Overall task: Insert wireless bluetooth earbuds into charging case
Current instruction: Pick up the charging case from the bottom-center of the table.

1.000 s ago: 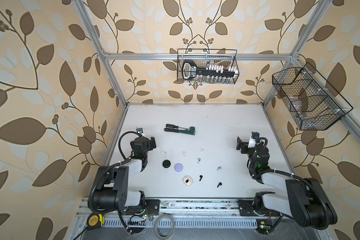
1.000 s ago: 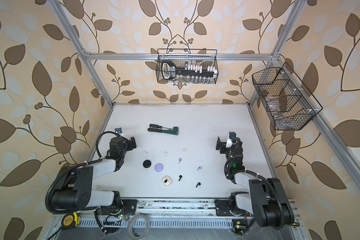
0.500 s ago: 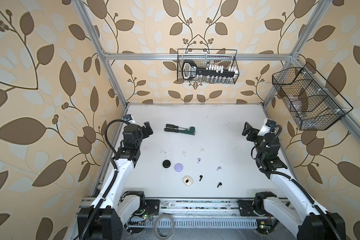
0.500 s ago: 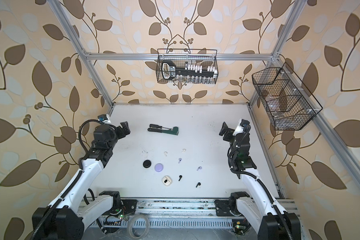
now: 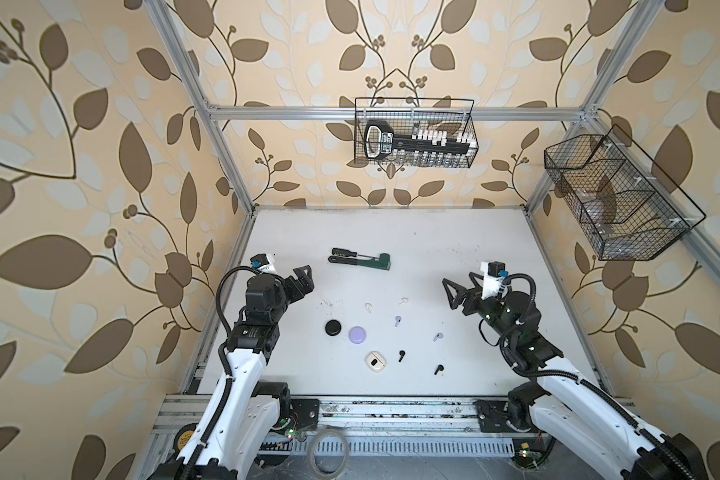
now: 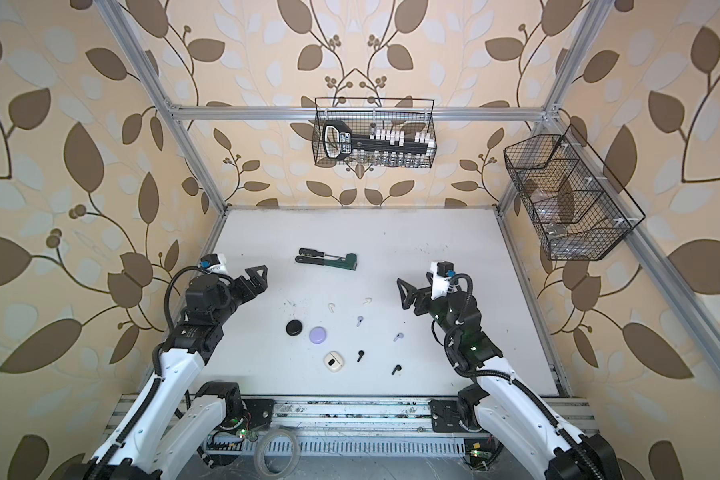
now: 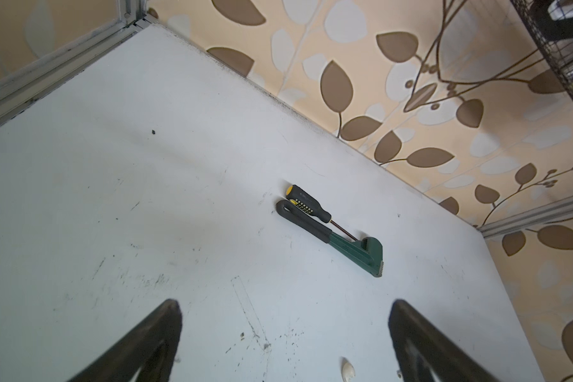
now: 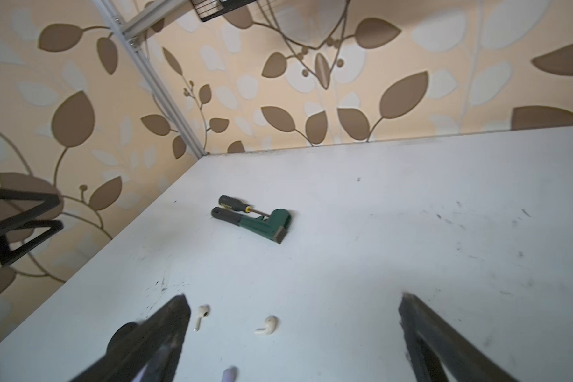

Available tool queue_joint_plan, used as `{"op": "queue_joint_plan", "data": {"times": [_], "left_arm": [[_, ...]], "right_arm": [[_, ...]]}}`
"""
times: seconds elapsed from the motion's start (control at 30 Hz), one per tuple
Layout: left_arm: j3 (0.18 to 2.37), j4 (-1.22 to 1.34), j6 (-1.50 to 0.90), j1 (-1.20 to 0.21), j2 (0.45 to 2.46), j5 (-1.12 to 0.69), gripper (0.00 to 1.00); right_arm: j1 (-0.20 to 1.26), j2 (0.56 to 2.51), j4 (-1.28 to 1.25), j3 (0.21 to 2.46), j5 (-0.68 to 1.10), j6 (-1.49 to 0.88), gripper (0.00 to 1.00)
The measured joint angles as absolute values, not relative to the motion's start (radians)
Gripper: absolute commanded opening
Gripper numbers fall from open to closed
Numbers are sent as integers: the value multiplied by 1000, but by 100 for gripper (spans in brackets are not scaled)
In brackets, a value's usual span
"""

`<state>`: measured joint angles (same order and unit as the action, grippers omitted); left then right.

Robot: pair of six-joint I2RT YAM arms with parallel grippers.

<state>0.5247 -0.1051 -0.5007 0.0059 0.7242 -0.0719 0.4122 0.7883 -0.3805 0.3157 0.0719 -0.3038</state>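
The left gripper [image 5: 303,277] and right gripper [image 5: 450,293] are hovering wide open and empty, flanking the lilac case [image 5: 357,335]; the first pickup seems pending. Next is probably pinching a lilac earbud [image 5: 398,320] near it.

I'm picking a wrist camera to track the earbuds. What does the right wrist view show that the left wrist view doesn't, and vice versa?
Only the right wrist view: the open right gripper, both white earbuds clearly, and a lilac earbud at the frame edge. Only the left wrist view: the far right frame post. Both: the screwdriver, the green wrench, the open left gripper, and at least one of those white earbuds.
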Motion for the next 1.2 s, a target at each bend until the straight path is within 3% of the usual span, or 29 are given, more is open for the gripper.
{"op": "queue_joint_plan", "data": {"times": [0.1, 0.27, 0.5, 0.9, 1.2], "left_arm": [[514, -109, -542, 6, 646, -57, 99], [467, -109, -583, 6, 545, -27, 99], [469, -110, -582, 6, 601, -108, 99], [509, -170, -671, 6, 617, -60, 99], [554, -219, -702, 6, 635, -46, 99]], "right_arm": [[515, 813, -393, 308, 76, -257, 92], [717, 910, -415, 308, 31, -211, 90], [953, 1110, -513, 307, -112, -236, 90], [1142, 1367, -595, 333, -230, -334, 89], [1235, 1362, -550, 379, -300, -386, 92]]}}
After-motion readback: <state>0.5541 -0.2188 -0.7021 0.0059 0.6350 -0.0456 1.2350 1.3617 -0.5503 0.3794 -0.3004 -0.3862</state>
